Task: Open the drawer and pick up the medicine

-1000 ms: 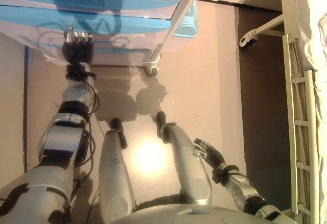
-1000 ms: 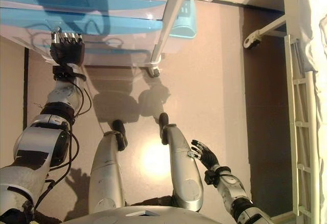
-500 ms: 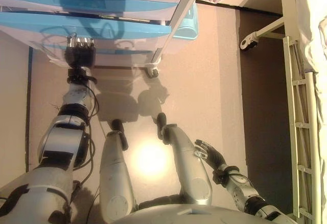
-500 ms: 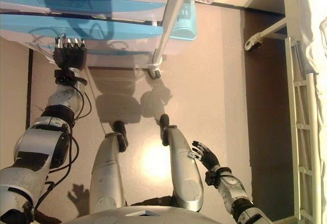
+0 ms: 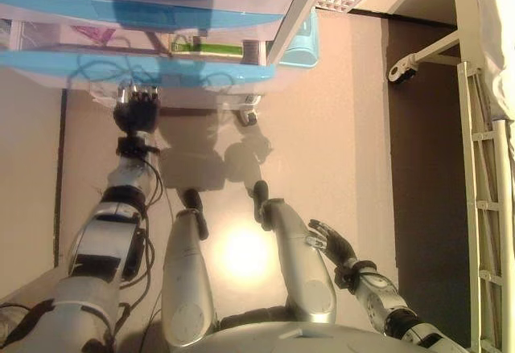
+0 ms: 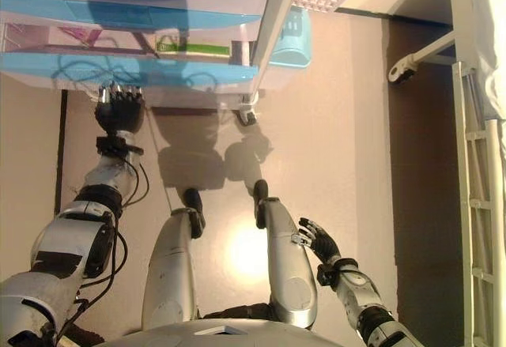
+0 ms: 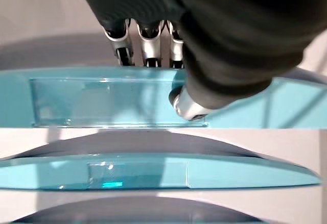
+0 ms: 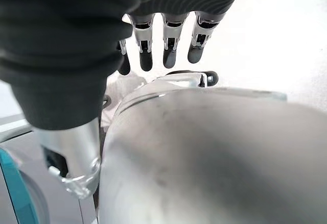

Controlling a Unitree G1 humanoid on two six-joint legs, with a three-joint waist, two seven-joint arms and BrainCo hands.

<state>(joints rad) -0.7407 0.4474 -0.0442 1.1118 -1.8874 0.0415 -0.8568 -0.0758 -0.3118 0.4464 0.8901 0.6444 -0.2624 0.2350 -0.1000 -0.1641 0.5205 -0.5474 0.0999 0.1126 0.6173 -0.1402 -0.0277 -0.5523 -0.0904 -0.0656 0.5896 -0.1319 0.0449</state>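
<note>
The left hand hooks its curled fingers on the pulled-out blue drawer. A green-and-white box lies inside. The right hand hangs open, fingers relaxed

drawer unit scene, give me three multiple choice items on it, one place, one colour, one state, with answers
1. Where is the left hand?
A. at the front of the pulled-out drawer
B. inside the basket
C. on the bed frame

2. What colour are the drawer fronts?
A. red
B. translucent blue
C. black

3. How is the right hand?
A. curled round a box
B. open, holding nothing
C. pinching a cloth

Answers: 1 A, its fingers reach the blue front panel. 2 B, every front shows see-through blue. 3 B, its fingers are relaxed and empty by the robot's side.
</note>
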